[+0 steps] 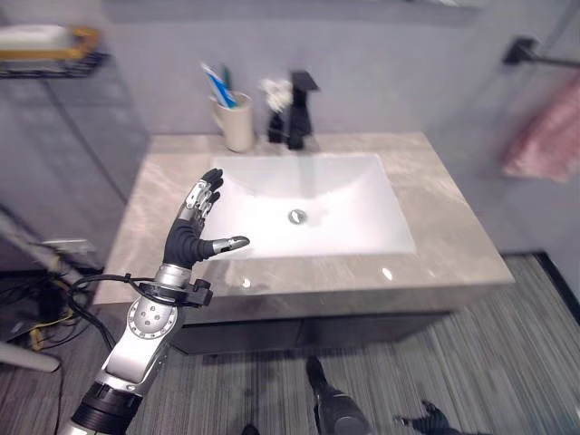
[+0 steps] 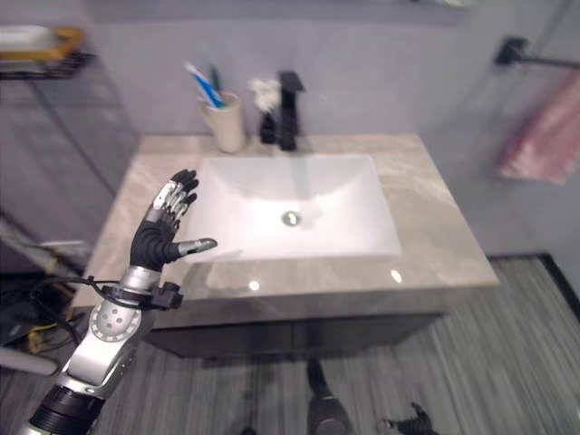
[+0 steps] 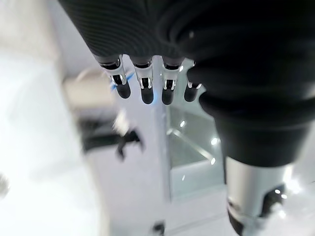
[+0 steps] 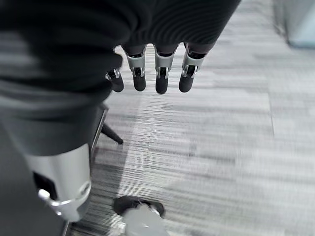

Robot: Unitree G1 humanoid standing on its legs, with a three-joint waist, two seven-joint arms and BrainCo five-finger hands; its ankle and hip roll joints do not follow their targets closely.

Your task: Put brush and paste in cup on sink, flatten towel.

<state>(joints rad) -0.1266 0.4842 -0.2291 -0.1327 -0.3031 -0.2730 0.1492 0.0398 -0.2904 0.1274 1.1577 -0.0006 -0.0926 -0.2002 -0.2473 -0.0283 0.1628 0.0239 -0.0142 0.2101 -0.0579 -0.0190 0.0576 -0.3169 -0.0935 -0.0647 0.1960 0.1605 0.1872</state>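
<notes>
A beige cup [image 1: 239, 123] stands at the back left of the sink counter [image 1: 449, 222], with a blue-and-white toothbrush [image 1: 216, 84] and a darker tube or handle upright inside it. My left hand [image 1: 192, 231] is raised over the counter's left side beside the white basin [image 1: 349, 195], open, thumb out, holding nothing. Its fingers [image 3: 142, 86] point toward the blurred cup [image 3: 88, 91]. A pink towel [image 1: 548, 136] hangs bunched from a black wall bar [image 1: 536, 54] at the far right. My right hand [image 4: 161, 78] hangs low over the striped floor, fingers relaxed and empty.
A black faucet [image 1: 300, 109] stands behind the basin with a small dark bottle [image 1: 276, 125] beside it. A wire shelf [image 1: 50, 50] with items hangs on the wall at the upper left. Cables and a stand's leg lie on the floor at the left.
</notes>
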